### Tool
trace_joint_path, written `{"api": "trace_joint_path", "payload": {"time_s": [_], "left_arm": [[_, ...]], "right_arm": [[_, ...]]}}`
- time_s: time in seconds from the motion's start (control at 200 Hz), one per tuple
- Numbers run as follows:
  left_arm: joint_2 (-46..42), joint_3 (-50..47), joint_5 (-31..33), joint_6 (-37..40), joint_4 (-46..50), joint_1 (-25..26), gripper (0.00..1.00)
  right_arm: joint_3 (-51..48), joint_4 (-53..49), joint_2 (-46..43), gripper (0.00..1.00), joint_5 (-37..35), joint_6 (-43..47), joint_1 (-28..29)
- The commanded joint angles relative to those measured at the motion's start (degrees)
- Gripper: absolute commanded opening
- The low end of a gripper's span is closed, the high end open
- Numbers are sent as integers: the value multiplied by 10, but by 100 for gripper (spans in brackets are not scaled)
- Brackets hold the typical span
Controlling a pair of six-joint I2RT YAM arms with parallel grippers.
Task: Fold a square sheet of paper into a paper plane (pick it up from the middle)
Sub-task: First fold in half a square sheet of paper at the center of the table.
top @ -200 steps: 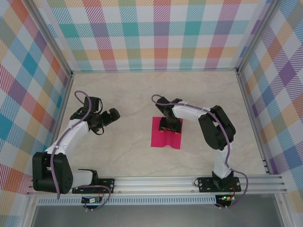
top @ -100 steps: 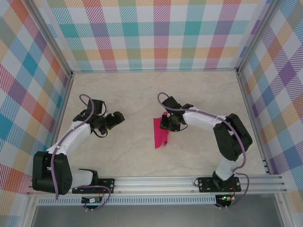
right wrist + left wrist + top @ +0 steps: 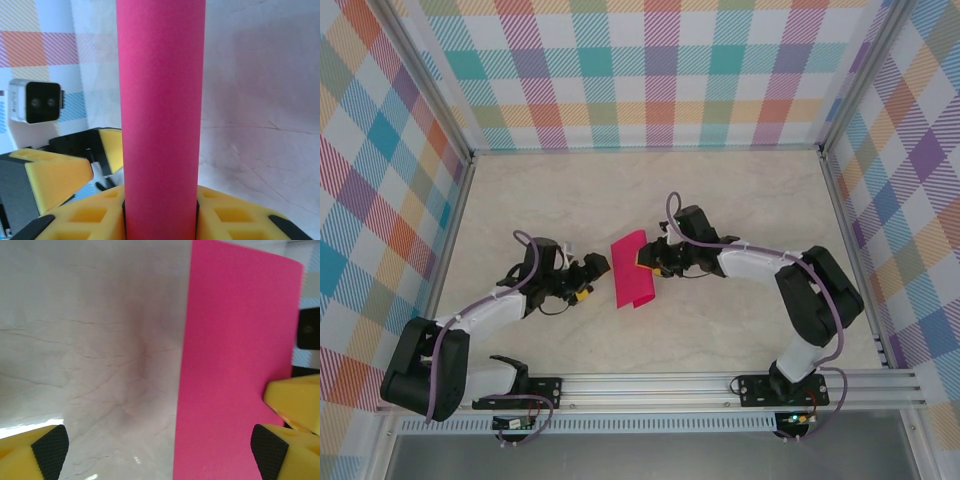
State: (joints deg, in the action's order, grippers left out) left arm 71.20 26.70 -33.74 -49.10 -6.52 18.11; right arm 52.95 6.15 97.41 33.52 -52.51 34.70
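The square sheet of paper (image 3: 632, 270) is near the middle of the table, just left of centre, pinched by the right gripper (image 3: 651, 262), whose yellow fingers (image 3: 235, 220) are closed on it from both sides. In the right wrist view it rises between them as a smooth, rounded magenta band, bowed rather than creased. From above it reads as a narrow tilted rectangle, apparently raised on edge, though I cannot tell whether its lower edge touches the tabletop (image 3: 750, 200). The paper looks very light, thin and limp. It will probably sag and curl wherever it is unsupported, take a permanent crease from any hard pinch, and may slide a little between smooth fingers. A hold near the middle of an edge, opposite the present grip, would likely keep it taut enough to fold cleanly, while a corner grip would let the rest droop. Its surface is matte and plain, with no pattern. The left gripper (image 3: 592, 280) sits just beside the sheet, facing its flat side. Its jaws are spread wide and hold nothing, and the black cross-hatched pads (image 3: 50, 452) on yellow tips frame the pink panel in the left wrist view. Around all this, the tabletop is pale, marble-veined and smooth, enclosed by walls (image 3: 650, 80) of pastel plaid.
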Motion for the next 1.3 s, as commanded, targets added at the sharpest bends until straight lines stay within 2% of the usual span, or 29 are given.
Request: {"api": "trace_joint_path", "payload": {"time_s": [0.0, 0.09, 0.23, 0.41, 0.575, 0.735, 0.88, 1.115, 1.295], "left_arm": [[29, -8, -57, -53, -152, 7, 92], [61, -6, -74, -83, -224, 10, 82], [75, 11, -75, -82, -234, 16, 67], [123, 16, -74, -93, -257, 28, 63], [134, 25, -71, -109, -290, 33, 44], [147, 27, -70, -106, -307, 38, 31], [161, 29, -64, -109, -320, 44, 24], [164, 20, -49, -108, -327, 46, 24], [178, 26, -42, -107, -335, 54, 12]], "right_arm": [[-4, 91, 25, 35, 84, -46, -16], [-4, 109, 40, 35, 103, -59, -23], [-14, 133, 43, 35, 114, -75, -34], [-20, 159, 41, 35, 129, -94, -42], [-19, 160, 48, 35, 136, -92, -44], [-20, 150, 66, 36, 132, -82, -46], [-21, 143, 80, 36, 123, -71, -49], [-21, 136, 90, 37, 119, -62, -57], [-20, 137, 94, 38, 123, -62, -58]]}}
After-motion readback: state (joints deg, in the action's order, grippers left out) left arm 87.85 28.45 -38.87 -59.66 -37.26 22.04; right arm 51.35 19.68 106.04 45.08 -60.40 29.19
